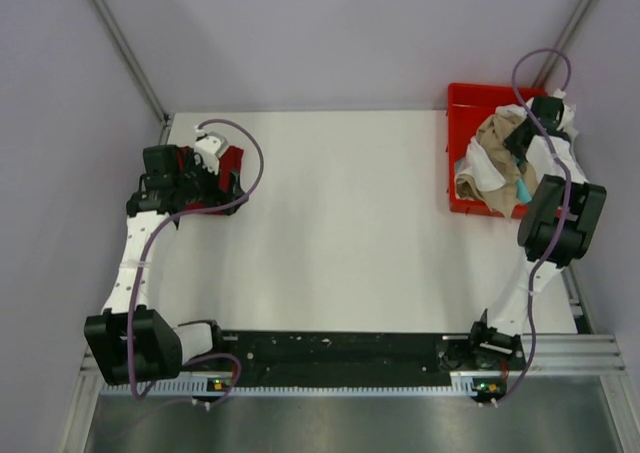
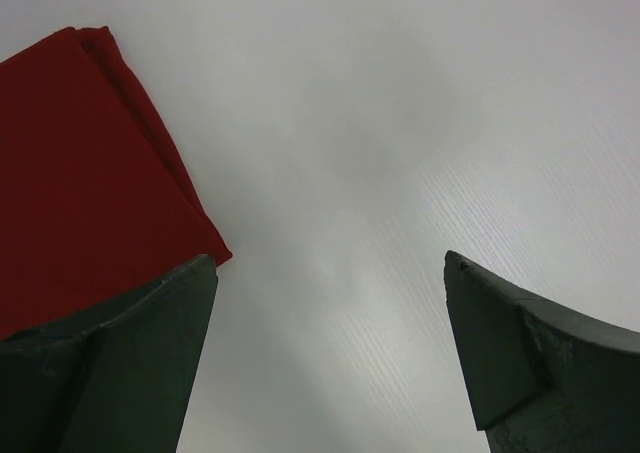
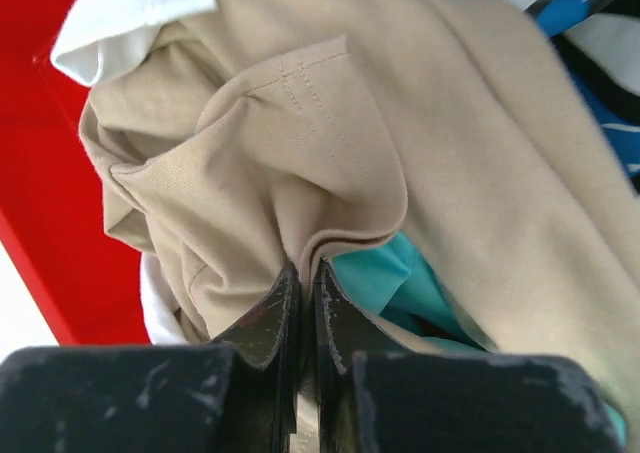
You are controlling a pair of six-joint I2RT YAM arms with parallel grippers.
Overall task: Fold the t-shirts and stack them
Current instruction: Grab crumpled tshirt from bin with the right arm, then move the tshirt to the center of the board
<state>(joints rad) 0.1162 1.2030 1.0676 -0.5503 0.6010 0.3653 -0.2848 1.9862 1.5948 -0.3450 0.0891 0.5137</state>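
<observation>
Red bin (image 1: 465, 98) is the ref. point; it sits on the white bench (image 1: 350, 223).

R end effector (image 3: 305, 273) is inside the bin, w/ its fingers pressed nearly together and a fold of the tan t-shirt (image 3: 400, 123) pinched between them. The tan t-shirt lies crumpled on top of the pile in the bin, stitched hem facing up. Directly under that fold, a bit of the teal t-shirt (image 3: 385, 273) shows just beside the fingertips. The white t-shirt w/ blue print (image 3: 590, 43) is also in the bin, partly under the tan one; white cloth also pokes out near the bin's wall on the other side.

L end effector (image 2: 328, 263) is well apart from the bin, over at the opposite side of the bench. Its fingers are spread wide w/ nothing between them, only bare bench below. The dark red t-shirt (image 2: 80, 173) lies there too, out of the bin, folded flat w/ neat edges. One L finger (image 2: 150, 343) is high above the folded corner, not touching the cloth.
</observation>
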